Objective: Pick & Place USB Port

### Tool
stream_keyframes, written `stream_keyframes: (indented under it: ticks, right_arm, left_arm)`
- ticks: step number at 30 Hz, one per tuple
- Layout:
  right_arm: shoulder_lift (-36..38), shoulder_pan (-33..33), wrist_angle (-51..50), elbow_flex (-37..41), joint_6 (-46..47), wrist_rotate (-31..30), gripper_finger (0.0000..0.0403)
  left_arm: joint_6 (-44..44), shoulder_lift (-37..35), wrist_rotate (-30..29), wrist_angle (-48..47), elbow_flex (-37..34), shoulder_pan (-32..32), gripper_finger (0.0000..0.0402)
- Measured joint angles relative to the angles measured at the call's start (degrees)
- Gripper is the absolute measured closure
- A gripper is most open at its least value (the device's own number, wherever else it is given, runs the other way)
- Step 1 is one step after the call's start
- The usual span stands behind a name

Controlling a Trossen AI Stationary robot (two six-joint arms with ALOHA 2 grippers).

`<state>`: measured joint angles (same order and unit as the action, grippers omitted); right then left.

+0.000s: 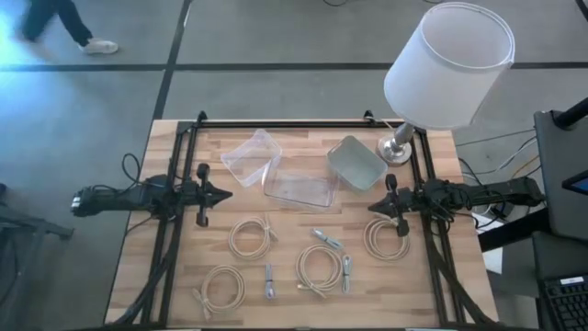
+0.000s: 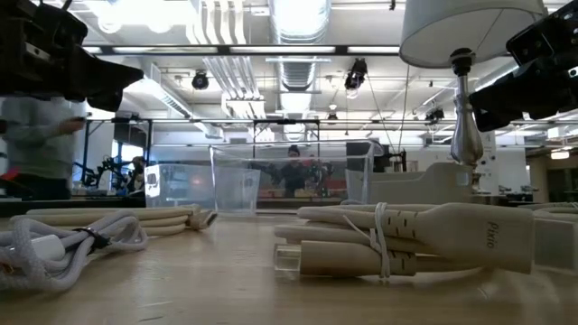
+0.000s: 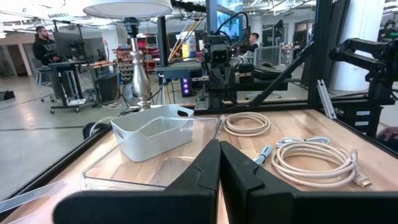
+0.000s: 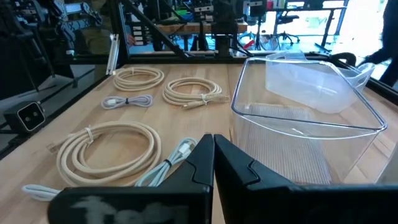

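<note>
Several coiled cream USB cables lie flat on the wooden table: one at mid-left (image 1: 250,236), one at near left (image 1: 222,287), one at near centre (image 1: 320,268) and one at right (image 1: 386,237). Small grey cables (image 1: 269,280) (image 1: 326,239) lie between them. My left gripper (image 1: 227,193) is shut and empty above the table's left side, pointing right; it also shows in its wrist view (image 3: 219,163). My right gripper (image 1: 374,213) is shut and empty at the right side, pointing left, just beyond the right coil; its wrist view (image 4: 213,149) shows it above the coils (image 4: 109,149).
Two clear plastic bins (image 1: 252,156) (image 1: 299,188) and a grey bin (image 1: 356,163) stand at the table's far middle. A lamp with a white shade (image 1: 446,69) stands at the far right corner. A black frame (image 1: 276,122) borders the table. A person walks beyond the far left.
</note>
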<state>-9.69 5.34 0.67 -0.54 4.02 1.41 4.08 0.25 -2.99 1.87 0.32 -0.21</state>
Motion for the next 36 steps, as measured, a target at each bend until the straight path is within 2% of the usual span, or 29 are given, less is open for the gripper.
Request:
stream_keyframes:
  ticks: [31,36]
  right_arm:
    - [0.0,0.0,0.0,0.0,-0.1,0.0,0.0394]
    - [-0.2,0.0,2.1,0.0,6.3,-0.1,0.0394]
  left_arm:
    - [0.0,0.0,0.4,0.0,0.0,0.0,0.0392]
    - [0.0,0.0,0.3,0.0,0.0,0.0,0.0392]
